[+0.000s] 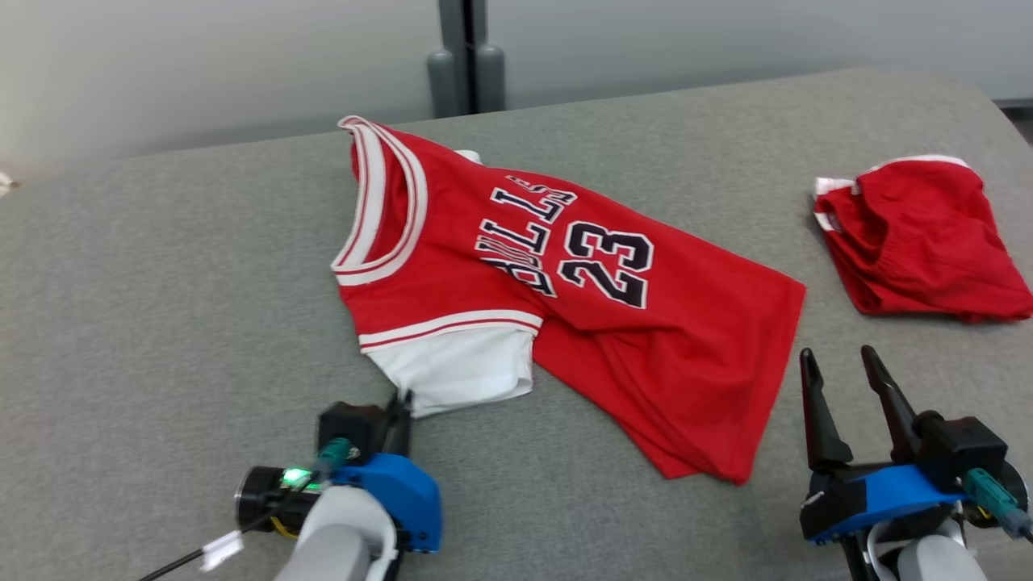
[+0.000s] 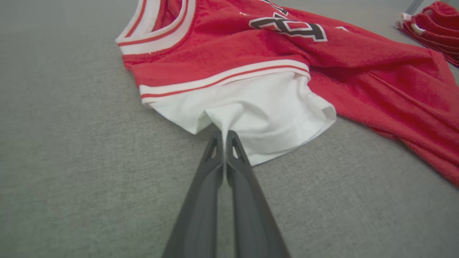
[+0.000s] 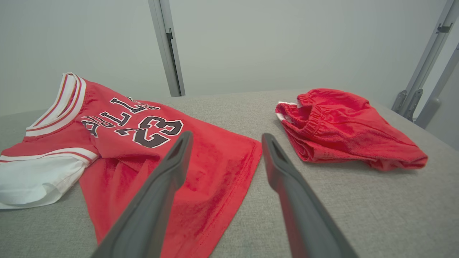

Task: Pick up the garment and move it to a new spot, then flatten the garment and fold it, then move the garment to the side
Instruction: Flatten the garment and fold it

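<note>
The left pincer (image 2: 224, 134) is pressed together on the near edge of the jersey's (image 1: 581, 307) white sleeve (image 2: 251, 107). The jersey lies rumpled on the tabletop (image 1: 161, 323) just ahead of it. The right pincer (image 1: 837, 355) hovers spread, with the hem just to its left and the shorts (image 1: 920, 234) ahead, apart. The bite looks thin, though how many layers it holds is hard to tell. Lifting on it alone could let the sleeve slip out or drag the jersey into a bunch.
</note>
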### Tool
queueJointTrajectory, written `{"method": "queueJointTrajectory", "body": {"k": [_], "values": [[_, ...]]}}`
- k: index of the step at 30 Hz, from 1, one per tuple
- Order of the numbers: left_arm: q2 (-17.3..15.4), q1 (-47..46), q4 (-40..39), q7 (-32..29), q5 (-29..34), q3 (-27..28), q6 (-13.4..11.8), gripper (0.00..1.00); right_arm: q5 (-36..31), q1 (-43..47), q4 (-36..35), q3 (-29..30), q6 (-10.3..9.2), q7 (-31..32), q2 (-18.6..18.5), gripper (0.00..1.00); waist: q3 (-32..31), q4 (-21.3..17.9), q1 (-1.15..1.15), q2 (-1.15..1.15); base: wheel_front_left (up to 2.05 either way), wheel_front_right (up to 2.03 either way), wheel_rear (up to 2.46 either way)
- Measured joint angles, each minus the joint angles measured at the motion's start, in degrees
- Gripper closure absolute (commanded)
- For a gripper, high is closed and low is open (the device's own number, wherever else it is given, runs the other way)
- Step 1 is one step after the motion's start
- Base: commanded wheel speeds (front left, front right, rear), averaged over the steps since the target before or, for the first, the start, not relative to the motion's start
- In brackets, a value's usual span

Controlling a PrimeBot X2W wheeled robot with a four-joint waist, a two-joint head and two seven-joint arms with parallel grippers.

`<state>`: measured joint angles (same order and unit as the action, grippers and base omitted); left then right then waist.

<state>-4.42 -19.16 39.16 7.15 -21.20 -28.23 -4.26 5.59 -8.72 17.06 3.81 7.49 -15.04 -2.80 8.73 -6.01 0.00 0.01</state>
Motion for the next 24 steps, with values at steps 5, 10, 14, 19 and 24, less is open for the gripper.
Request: {"method": "queueJointTrajectory", "body": {"k": [5,10,14,19,24], "values": [[-4.7,2.4,-5.5,1.1,-0.8,3.3,-2.9,1.00,-0.9,1.1,0.2,3.3,0.00,0.0,0.0,0.00,-1.0,3.5,0.00,0.00,0.00,0.00,0.00],[-8.6,7.2,-11.9,0.4,-2.6,6.8,-5.9,1.00,-2.2,1.7,0.3,7.2,0.00,0.0,0.0,0.00,-1.5,6.2,0.00,0.00,0.00,0.00,0.00],[-10.7,10.7,-15.3,-0.4,-4.1,9.1,-7.6,1.00,-3.3,1.8,0.2,9.7,0.00,0.0,0.0,0.00,-1.4,7.1,0.00,-0.01,0.00,0.00,0.00],[-12.1,13.2,-16.2,-0.7,-5.7,11.3,-8.9,1.00,-4.1,1.8,0.0,10.7,0.00,0.0,0.0,0.00,-1.3,7.0,0.00,-0.01,0.00,0.00,0.00],[-13.0,14.6,-15.2,0.4,-6.4,12.9,-10.0,1.00,-4.4,1.8,0.2,10.4,0.00,0.0,0.0,0.00,-1.6,6.3,0.00,-0.01,0.00,0.00,0.00]]}}
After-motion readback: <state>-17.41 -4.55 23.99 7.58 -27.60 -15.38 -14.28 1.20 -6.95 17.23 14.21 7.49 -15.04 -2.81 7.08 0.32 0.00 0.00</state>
